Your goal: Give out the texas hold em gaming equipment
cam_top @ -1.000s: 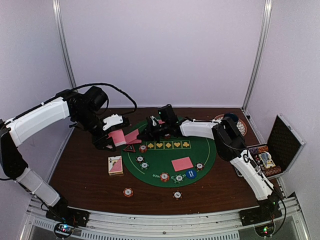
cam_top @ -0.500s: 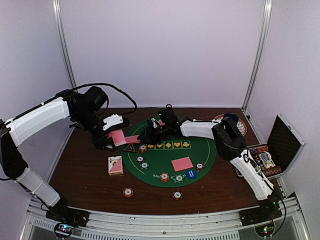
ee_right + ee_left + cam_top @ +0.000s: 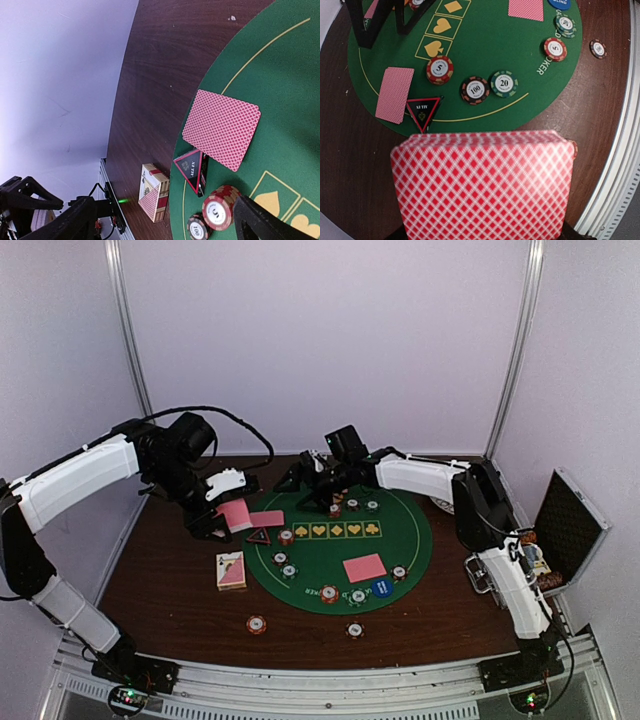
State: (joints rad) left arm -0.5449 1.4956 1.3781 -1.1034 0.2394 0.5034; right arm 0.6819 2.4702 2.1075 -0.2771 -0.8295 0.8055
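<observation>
**Left gripper** (image 3: pixel 226 519): one. Its jaws are clamped on one stack of pink-backed cards (image 3: pixel 482 187), held over the brown table (image 3: pixel 160 590) just off the left rim of the round green mat (image 3: pixel 405 540).

**Right gripper** (image 3: pixel 308 487): one. Its fingers are spread wide with nothing between them, above the far left part of the mat.

**Single cards, face down:** two, well apart. The left card (image 3: pixel 267 519) lies at the mat's left rim. The near card (image 3: pixel 364 568) lies toward the near side.

**Triangle marker** (image 3: pixel 423 113): one, black with a red edge. It sits on the mat rim just beside the left card.

**Chips by the marker:** three.
- Red chip marked 5 (image 3: pixel 439 70).
- Dark chip marked 100 (image 3: pixel 474 89).
- Green chip marked 20 (image 3: pixel 504 83), close against the dark chip.

**Chips along the near rim:** three.
- Red rim chip (image 3: pixel 329 593).
- Green rim chip (image 3: pixel 357 596).
- Right rim chip (image 3: pixel 399 573).

**Blue button** (image 3: pixel 380 587): one, between the last two rim chips.

**Far round pieces** (image 3: pixel 352 505): three in a row, too small to tell their kind.

**Chips off the mat, on the near table:** two.
- Orange-red stray chip (image 3: pixel 256 624).
- Small stray chip (image 3: pixel 354 630).

**Card box** (image 3: pixel 231 570): one, on the table left of the mat.

**Case** (image 3: pixel 565 525): one, open, at the right edge.
</observation>
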